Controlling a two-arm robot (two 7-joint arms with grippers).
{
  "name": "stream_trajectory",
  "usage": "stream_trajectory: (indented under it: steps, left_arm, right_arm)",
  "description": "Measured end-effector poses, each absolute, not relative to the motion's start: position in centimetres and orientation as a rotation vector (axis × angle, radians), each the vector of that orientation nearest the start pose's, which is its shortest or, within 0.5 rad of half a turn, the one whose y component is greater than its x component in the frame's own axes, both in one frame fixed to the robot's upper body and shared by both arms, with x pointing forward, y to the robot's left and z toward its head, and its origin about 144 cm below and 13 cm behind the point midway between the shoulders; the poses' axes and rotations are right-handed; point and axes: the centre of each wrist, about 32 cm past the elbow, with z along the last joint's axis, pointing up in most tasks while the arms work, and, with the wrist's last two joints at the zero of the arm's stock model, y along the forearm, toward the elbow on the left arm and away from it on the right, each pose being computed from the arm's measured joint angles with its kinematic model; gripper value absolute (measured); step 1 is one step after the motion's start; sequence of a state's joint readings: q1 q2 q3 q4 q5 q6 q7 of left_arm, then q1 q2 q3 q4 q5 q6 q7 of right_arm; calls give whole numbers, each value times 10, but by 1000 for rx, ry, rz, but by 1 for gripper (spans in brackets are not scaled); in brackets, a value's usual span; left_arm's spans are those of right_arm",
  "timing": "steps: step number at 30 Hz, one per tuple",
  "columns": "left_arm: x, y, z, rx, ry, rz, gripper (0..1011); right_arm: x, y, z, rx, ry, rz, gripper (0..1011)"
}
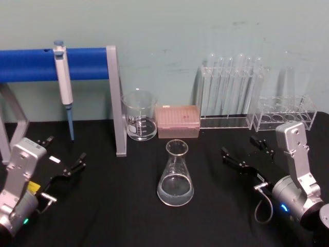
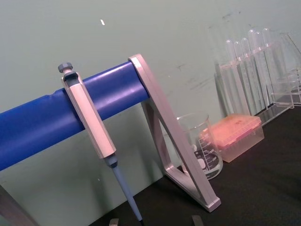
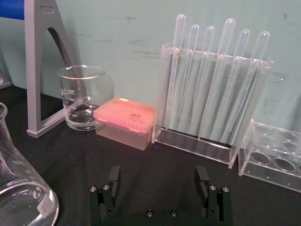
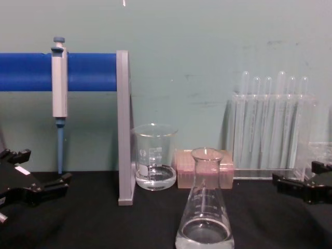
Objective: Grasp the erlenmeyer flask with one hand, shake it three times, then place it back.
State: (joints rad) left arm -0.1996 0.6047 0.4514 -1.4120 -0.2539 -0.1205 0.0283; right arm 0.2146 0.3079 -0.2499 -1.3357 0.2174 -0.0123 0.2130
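The erlenmeyer flask (image 1: pixel 175 177) is clear glass with a narrow neck and a little clear liquid in its wide base. It stands upright on the black table at centre front, also seen in the chest view (image 4: pixel 205 218) and at the edge of the right wrist view (image 3: pixel 19 188). My left gripper (image 1: pixel 64 152) rests open near the table's left side, well apart from the flask. My right gripper (image 1: pixel 240 146) stands open to the flask's right, with nothing between its fingers (image 3: pixel 114 176). Both grippers also show in the chest view, left (image 4: pixel 39 168) and right (image 4: pixel 301 179).
Behind the flask stand a glass beaker (image 1: pixel 139 116) and a pink tip box (image 1: pixel 177 121). A pipette (image 1: pixel 64 82) hangs from a blue bar on a grey post (image 1: pixel 117 103) at back left. A rack of tall tubes (image 1: pixel 231 92) and a low clear rack (image 1: pixel 285 113) stand at back right.
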Motion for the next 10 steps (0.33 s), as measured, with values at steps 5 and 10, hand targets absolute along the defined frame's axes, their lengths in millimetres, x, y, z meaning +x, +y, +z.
stream_trajectory:
  steps: [5,10]
  left_arm:
    - [489,310,1140,304,-285,1248,1001]
    - [489,310,1140,304,-285,1248,1001]
  right_arm:
    - [512,-265,1136,-155,-37,-1189,1000]
    - [512,-265,1136,-155,-37,-1189,1000]
